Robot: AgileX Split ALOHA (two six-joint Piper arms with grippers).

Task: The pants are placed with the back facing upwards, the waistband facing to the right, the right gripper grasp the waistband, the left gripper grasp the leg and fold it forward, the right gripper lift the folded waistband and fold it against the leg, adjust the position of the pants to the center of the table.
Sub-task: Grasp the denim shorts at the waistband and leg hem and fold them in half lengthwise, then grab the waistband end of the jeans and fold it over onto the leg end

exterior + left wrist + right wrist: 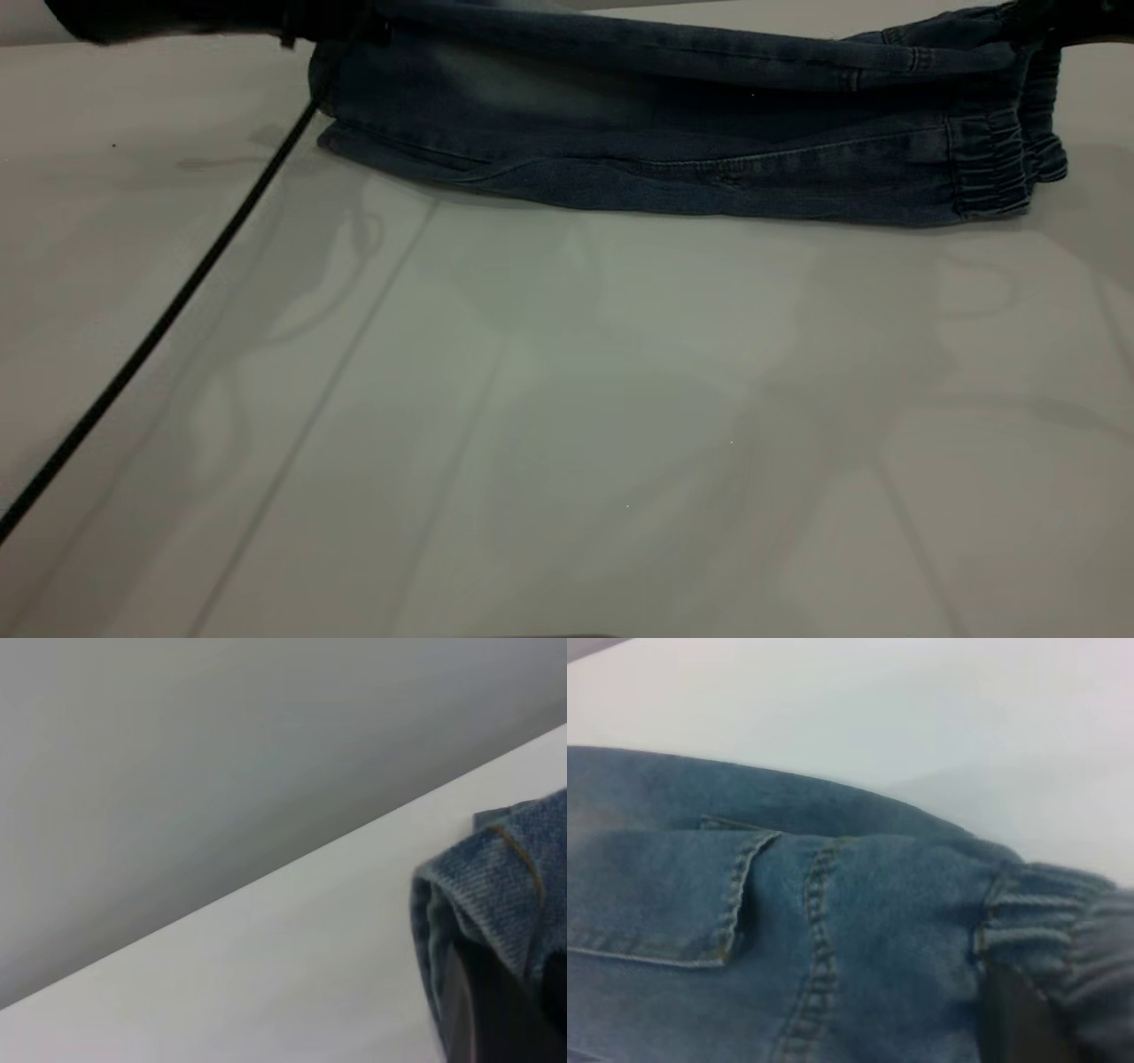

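Note:
The pants [673,133] are doubled lengthwise into a long denim band across the far side of the table [567,399]. The ruched waistband [992,164] is at the right end and the leg [354,80] at the left. At the top left, my left gripper [301,27] is shut on the leg end. In the left wrist view the stitched hem [505,868] drapes over a dark finger [478,1010]. My right gripper [1028,22] at the top right is shut on the waistband [1063,921], with a dark finger [1014,1019] under the gathers. A back pocket [664,895] shows beside it.
A black cable [177,301] runs diagonally from the left gripper down to the table's near left edge. The white table spreads wide in front of the pants. Its far edge [292,864] passes close behind the leg end.

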